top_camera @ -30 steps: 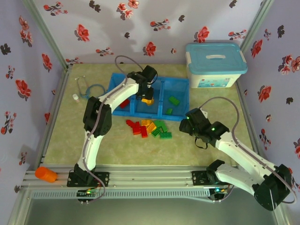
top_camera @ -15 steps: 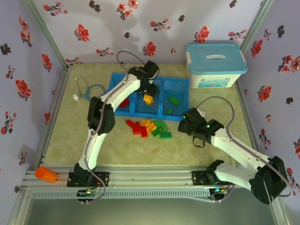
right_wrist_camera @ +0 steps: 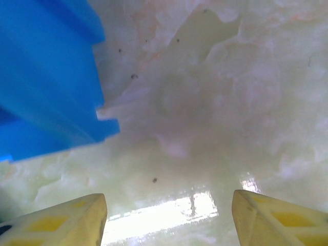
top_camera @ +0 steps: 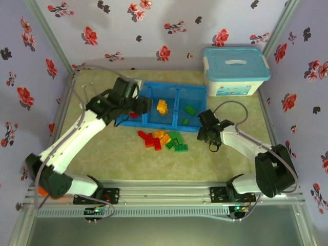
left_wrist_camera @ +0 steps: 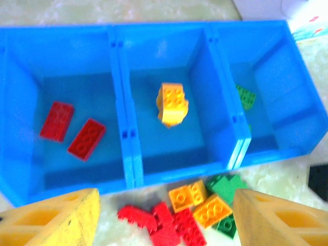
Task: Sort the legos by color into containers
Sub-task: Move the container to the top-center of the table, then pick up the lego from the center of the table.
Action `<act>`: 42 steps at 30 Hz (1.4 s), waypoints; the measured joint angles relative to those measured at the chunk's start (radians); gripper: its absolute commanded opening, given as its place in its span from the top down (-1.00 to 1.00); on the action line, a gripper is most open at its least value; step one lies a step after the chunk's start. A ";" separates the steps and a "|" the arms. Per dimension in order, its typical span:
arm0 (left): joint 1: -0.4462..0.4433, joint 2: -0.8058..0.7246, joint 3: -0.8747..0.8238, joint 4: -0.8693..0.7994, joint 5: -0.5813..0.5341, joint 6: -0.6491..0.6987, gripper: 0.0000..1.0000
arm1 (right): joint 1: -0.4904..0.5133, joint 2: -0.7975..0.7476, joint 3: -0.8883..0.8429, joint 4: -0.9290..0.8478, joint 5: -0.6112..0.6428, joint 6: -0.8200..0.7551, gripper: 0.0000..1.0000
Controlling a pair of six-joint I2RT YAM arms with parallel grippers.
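Containers [left_wrist_camera: 128,154]: three, holding two red legos [left_wrist_camera: 56,120], two yellow-orange legos [left_wrist_camera: 171,102], two green legos [top_camera: 190,109].
Loose pile [top_camera: 163,140]: beside the containers' near wall; open counter [top_camera: 128,159] toward its near edge.
Left tool [left_wrist_camera: 164,207], right tool [right_wrist_camera: 166,205]: apart, empty.

Top camera, above and behind, shares the tray [top_camera: 190,92] [left_wrist_camera: 125,133] with the closer left wrist camera.

No writing can be read anywhere; the printed label [top_camera: 231,90] on the front of the white storage box [top_camera: 236,77], upper right, is too small to make out.
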 measured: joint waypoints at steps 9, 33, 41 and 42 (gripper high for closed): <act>0.000 -0.254 -0.307 -0.001 0.000 -0.059 -0.39 | -0.076 0.141 0.135 -0.011 -0.003 -0.075 -0.29; -0.095 -0.229 -0.642 0.151 0.035 -0.249 -0.40 | 0.123 -0.053 0.153 -0.032 0.003 -0.038 -0.34; -0.082 -0.039 -0.635 0.285 0.040 -0.354 -0.35 | 0.233 -0.151 0.011 -0.001 0.003 0.051 -0.35; -0.077 -0.015 -0.629 0.297 0.040 -0.366 -0.33 | 0.240 -0.164 0.001 0.002 0.004 0.060 -0.35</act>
